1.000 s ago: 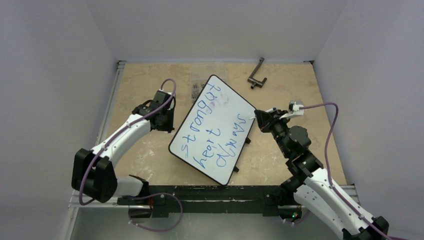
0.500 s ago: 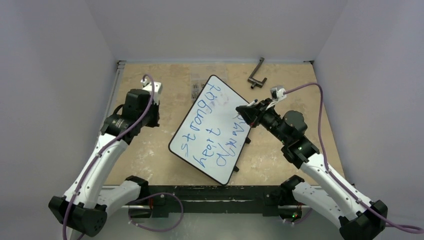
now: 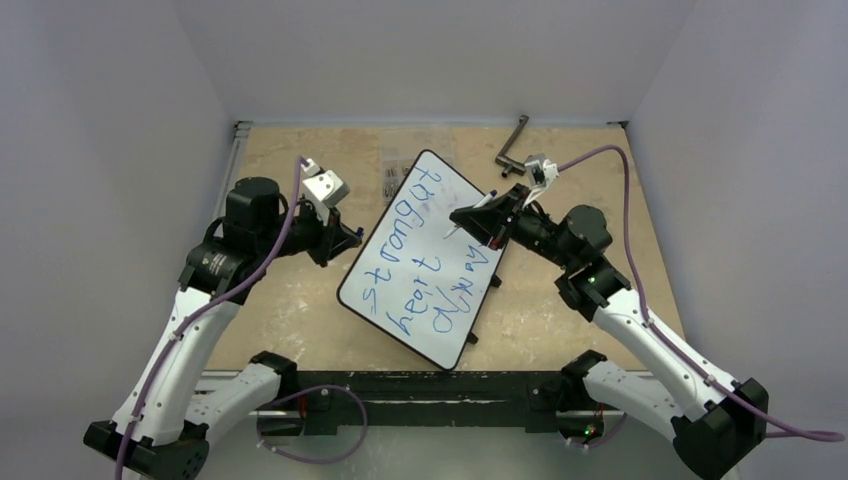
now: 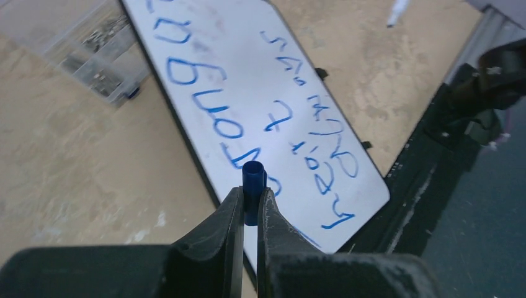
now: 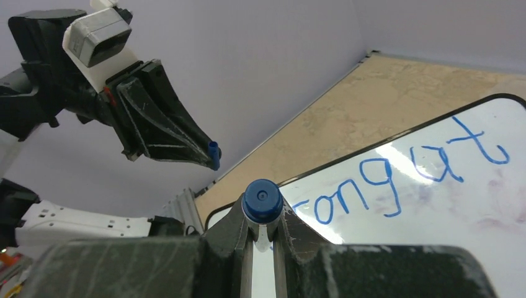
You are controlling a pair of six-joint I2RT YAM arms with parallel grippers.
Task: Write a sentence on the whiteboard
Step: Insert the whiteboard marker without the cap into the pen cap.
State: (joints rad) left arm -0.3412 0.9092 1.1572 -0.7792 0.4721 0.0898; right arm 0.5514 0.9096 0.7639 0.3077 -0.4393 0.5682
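Both arms swung inward since earlier frame: right claw (image 3: 463,218) now over upper right part of whiteboard (image 3: 432,343), no longer beside its right edge; left claw (image 3: 352,240) now points at whiteboard's left edge. Right claw clamped on marker (image 5: 260,200), blue end poking out between fingers. Left claw clamped on small blue cap (image 4: 253,180). Whiteboard lies at centre of top view, turned diagonally on tan table (image 3: 580,170). Blue sentence (image 3: 415,255) runs along it: roughly "strong at", "heart", "always".
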